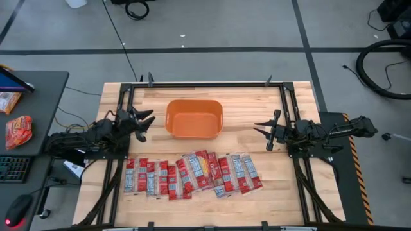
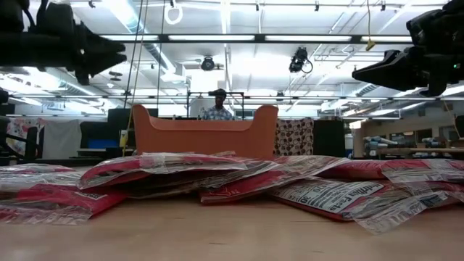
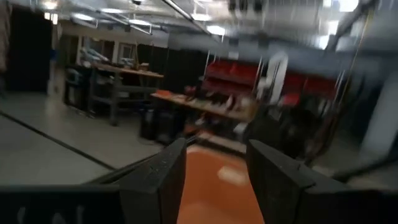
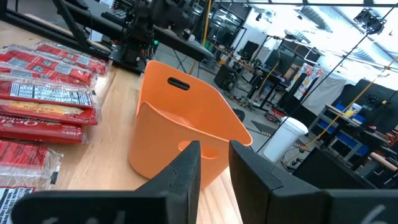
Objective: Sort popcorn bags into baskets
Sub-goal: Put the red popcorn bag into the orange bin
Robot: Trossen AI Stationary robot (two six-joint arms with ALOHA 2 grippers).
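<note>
The packets (image 1: 191,174) lie in an overlapping row along the near half of the table (image 1: 302,96), red with pale labels; in the low view the front ones hide those behind, so a count is unsure. The tub (image 1: 194,118) stands empty behind them, near the middle of the far half, well apart from the row. In the low view only its upper wall shows above the heap, and a person stands far beyond its rim in the room.

The left gripper (image 1: 146,122) hangs in the air just off the tub's left side, fingers parted and holding nothing; its wrist view is blurred, with only the orange of the tub between the fingers. The right gripper (image 1: 262,129) hangs off the tub's right side, somewhat farther out, its fingers a narrow gap apart and empty.

On a dark side desk (image 1: 45,96) past the table's left edge lie an orange-red crinkled packet (image 1: 18,131), a keyboard (image 1: 13,169) cut off by the picture edge, and a mouse (image 1: 17,208).
</note>
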